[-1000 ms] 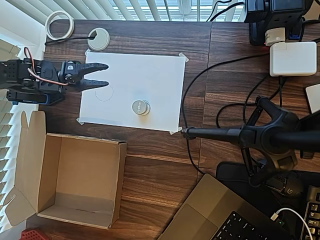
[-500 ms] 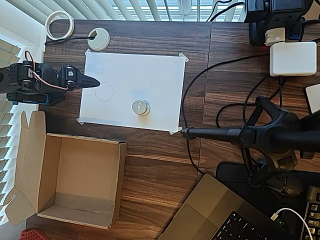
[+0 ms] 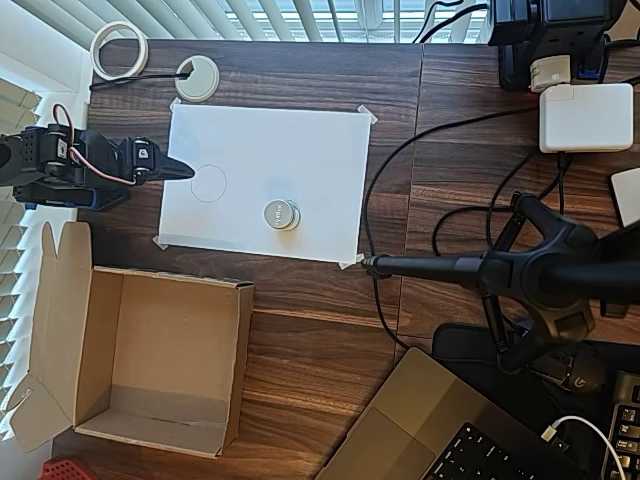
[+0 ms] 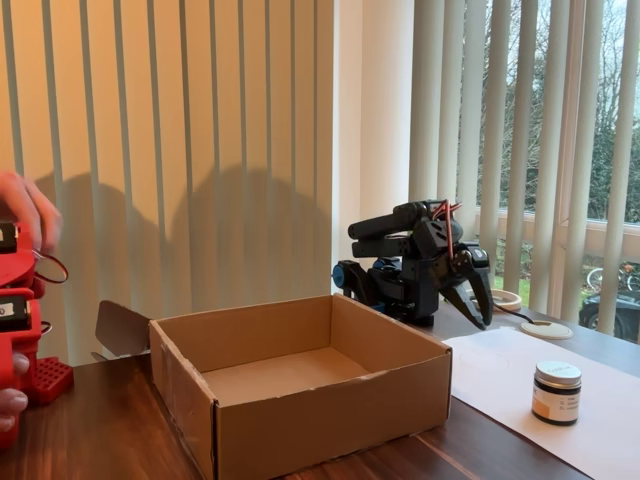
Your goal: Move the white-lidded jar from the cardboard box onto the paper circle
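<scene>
The white-lidded jar (image 3: 282, 214) (image 4: 557, 392) stands upright on the taped white paper sheet (image 3: 300, 150), to the right of the pencilled paper circle (image 3: 208, 183) and apart from it. My gripper (image 3: 186, 171) (image 4: 478, 305) is shut with nothing in it. Its tip hovers at the sheet's left edge, just left of the circle and well away from the jar. The cardboard box (image 3: 240, 350) (image 4: 300, 420) lies empty at the lower left in the overhead view, with its flap spread to the left.
A cream tape roll (image 3: 119, 48) and a white grommet (image 3: 197, 77) lie at the table's far left corner. A black camera stand (image 3: 500, 270) and cables cross the right half. A white charger (image 3: 585, 117) and a laptop (image 3: 440, 430) are also on the right.
The gripper was open over the sheet's left part a second ago. It has since shut and drawn back to the left, off the circle. The jar has not moved.
</scene>
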Robot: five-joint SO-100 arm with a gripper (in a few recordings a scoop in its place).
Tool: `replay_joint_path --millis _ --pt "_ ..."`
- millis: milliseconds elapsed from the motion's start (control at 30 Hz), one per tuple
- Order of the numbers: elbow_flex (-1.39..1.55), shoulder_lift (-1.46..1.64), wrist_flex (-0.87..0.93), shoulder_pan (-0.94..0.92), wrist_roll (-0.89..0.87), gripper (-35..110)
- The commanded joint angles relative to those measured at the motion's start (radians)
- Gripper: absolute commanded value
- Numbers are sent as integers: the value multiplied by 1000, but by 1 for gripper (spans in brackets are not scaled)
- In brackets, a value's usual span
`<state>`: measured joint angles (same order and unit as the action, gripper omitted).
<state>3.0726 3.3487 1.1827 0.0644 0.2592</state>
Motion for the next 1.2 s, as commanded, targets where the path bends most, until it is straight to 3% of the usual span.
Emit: replay_joint_path --millis 0,1167 --pt "-12 66 8 3 9 0" --pt "-12 66 8 18 29 0"
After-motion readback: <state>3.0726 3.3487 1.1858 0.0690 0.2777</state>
